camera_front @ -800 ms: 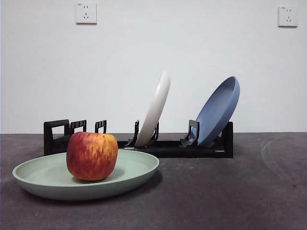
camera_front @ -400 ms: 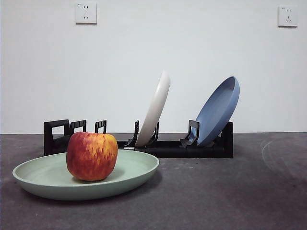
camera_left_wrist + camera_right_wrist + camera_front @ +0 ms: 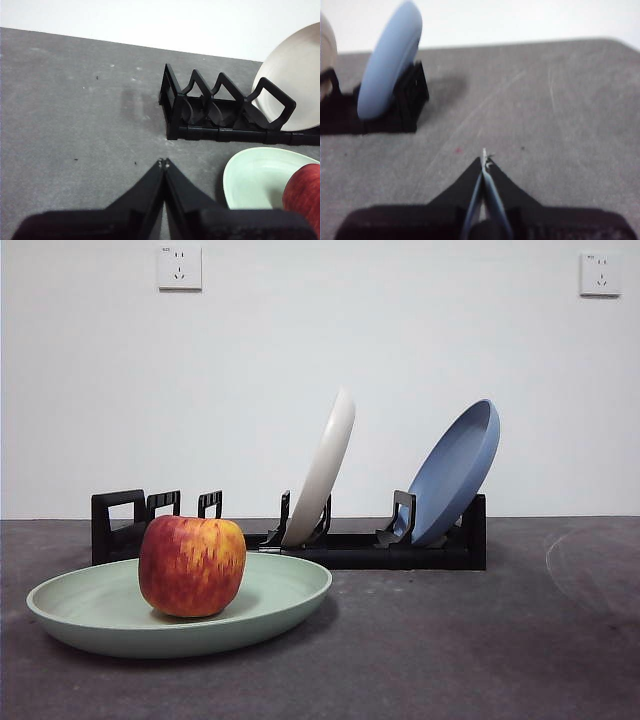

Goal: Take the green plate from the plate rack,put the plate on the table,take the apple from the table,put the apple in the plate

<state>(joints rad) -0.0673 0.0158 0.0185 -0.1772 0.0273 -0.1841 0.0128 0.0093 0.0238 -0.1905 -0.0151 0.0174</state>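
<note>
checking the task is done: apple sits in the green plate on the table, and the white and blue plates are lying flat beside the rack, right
Not quite. The apple does sit in the green plate on the table, but the white plate and the blue plate are not lying flat beside the rack: both stand tilted in slots of the plate rack, as the front view shows.

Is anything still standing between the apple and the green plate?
Nothing visible does: the apple already sits in the green plate, which lies flat on the table in front of the plate rack. Both grippers are shut and clear of it.
</note>
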